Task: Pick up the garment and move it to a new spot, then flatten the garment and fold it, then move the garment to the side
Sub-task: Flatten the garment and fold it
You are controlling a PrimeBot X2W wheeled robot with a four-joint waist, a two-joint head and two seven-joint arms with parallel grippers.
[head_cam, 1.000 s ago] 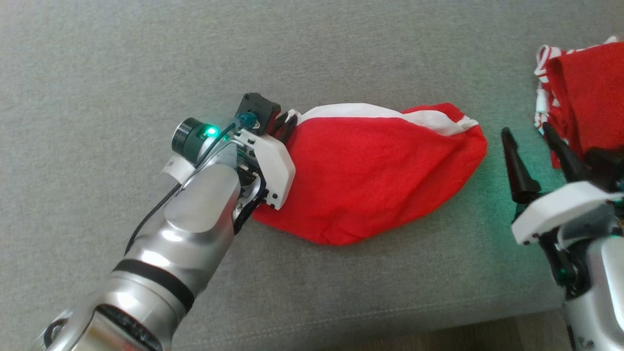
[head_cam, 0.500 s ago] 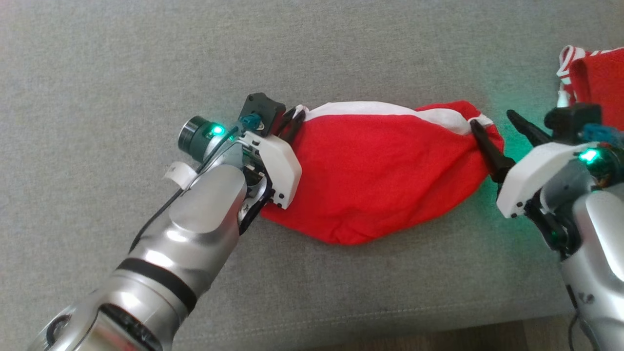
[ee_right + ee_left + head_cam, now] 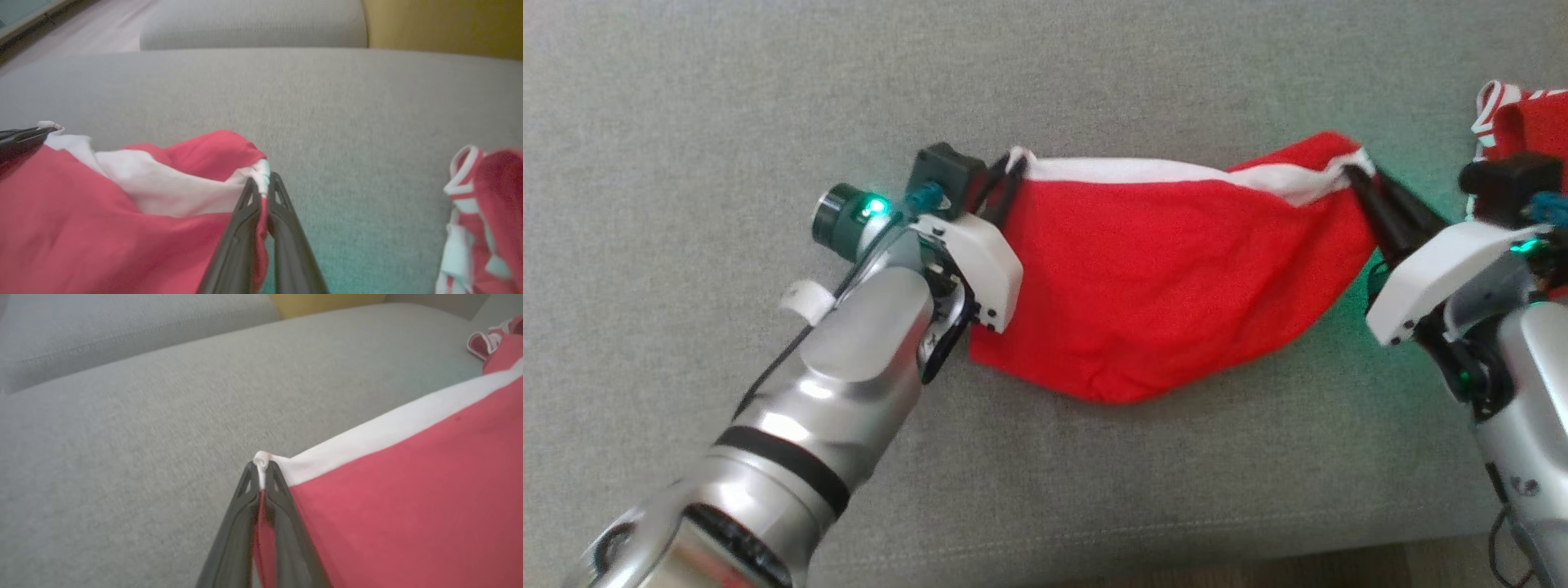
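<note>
Since 1 second ago, swung in from the lower right to the right corner of the garment (image 3: pixel 1176 278) with the right gripper (image 3: pixel 1362 178), fingers gone from wide apart to pinched tight on the white band there. Top edge of the cloth, a slack curve before, still slack now, with a dip near the right grip. At the opposite end, left gripper (image 3: pixel 1003 175) clamped on the left corner, as before, with a small curl of white hem poking out past the fingertips in the left wrist view. Bright red knit cloth with a white band along the top edge. Slack along that edge between the 2 grips, sagging below into a rounded belly with a soft crease near the bottom. Spread across the middle of the grey sofa seat (image 3: pixel 768 122), lower part resting on the upholstery. Band bunched and twisted near the right grip, with a red flap standing up behind it. Off to the far right, apart from all this, a second red-and-white garment (image 3: pixel 1523 122) in a heap. Behind the seat, a yellow cushion (image 3: pixel 441 24).
</note>
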